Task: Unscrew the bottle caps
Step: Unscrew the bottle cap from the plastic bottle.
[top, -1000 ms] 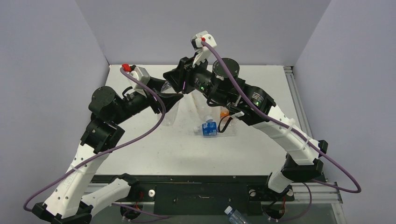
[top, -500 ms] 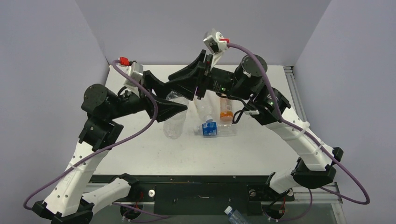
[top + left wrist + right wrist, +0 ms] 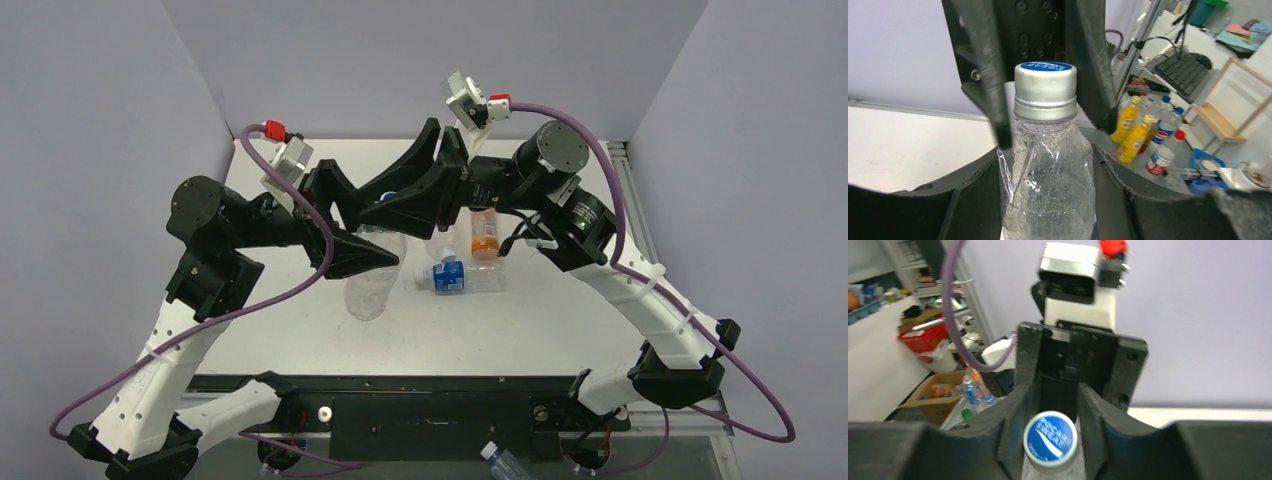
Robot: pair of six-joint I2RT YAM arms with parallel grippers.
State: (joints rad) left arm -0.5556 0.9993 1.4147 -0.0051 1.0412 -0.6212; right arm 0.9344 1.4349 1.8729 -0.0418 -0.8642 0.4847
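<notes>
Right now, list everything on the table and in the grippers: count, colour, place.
held bottle: one, clear, gripped by the left gripper.
blue-topped cap: one, silvery sides, on the held bottle, between the right gripper fingers.
orange bottle: one, orange, lying mid-table.
blue-labelled bottle: one, clear, lying in front of the orange bottle.
hidden bottle: one, clear, mostly covered by the right gripper.
table: one, white.
left gripper: one, black, shut on the held bottle.
right gripper: one, black, open around the blue-topped cap.

Lying orange bottle (image 3: 484, 236); blue-labelled bottle (image 3: 452, 277) lying, possibly touching.
</notes>
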